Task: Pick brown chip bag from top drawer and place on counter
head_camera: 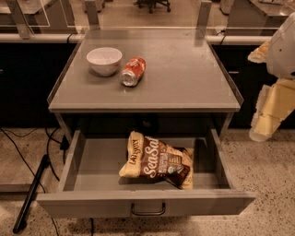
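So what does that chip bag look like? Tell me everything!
The brown chip bag is crinkly, dark brown with pale yellow ends and big white "Sea Salt" letters. It lies flat and slanted in the open top drawer, near the middle. Only the drawer touches it. The gripper hangs away from it, beside the counter.

White arm [282, 46], cream pincer [263, 125] at right

Speckled floor [267, 184] under me, black cables [30, 196] on the left. Dark cabinets [23, 83] flank the desk [184, 78]; a chair base [154, 3] stands far back. Warm, dim light. My pincer [262, 129] hangs right of the desk.
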Motion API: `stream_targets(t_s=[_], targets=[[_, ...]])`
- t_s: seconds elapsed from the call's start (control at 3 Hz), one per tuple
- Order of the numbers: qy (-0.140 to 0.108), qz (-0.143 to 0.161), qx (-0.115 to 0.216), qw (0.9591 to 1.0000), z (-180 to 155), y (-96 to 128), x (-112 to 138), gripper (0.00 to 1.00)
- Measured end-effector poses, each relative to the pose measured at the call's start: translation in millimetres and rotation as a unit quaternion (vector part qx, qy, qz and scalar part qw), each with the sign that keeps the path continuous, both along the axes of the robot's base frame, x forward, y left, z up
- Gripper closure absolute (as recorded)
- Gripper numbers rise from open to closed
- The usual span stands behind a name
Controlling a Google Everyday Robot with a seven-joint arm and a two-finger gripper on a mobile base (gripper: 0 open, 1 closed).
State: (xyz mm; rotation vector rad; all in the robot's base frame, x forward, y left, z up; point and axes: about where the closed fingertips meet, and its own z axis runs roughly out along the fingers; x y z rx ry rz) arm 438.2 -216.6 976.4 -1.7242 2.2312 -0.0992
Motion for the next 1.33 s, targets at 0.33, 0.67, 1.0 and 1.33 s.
stream_targets(t_s=[0.33,0.67,1.0,1.33], targets=[[0.000,0.000,0.000,1.0000,0.0,0.0,0.0,0.00],[0.000,0.000,0.000,1.0000,0.0,0.0,0.0,0.07],[-0.006,0.005,0.006,1.0000,-2.8,3.0,0.6,0.24],[-0.013,0.012,0.023,0.9996,-13.4,10.1,0.7,0.47]])
